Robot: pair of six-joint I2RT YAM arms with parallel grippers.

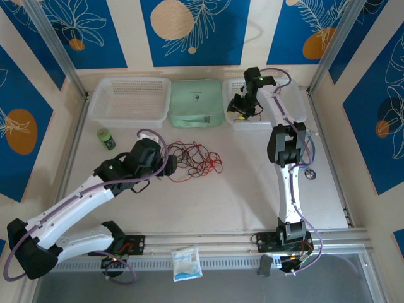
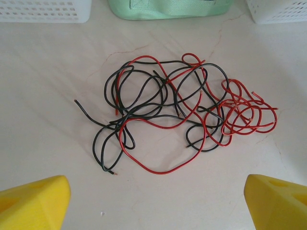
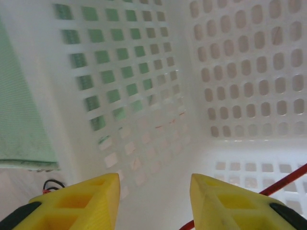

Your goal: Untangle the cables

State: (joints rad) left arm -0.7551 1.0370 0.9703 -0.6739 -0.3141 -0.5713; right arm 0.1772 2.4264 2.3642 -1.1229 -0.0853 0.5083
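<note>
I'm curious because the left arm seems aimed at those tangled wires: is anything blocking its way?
Nothing visible does. The left gripper, its jaws wide open, faces the cables across bare table; the green pouch and white baskets lie beyond the tangle.

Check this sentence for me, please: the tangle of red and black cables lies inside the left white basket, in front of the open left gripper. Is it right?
Not quite. The tangle of red and black cables lies on the table, not inside the left white basket, as the left wrist view shows. It is indeed in front of the open left gripper.
</note>
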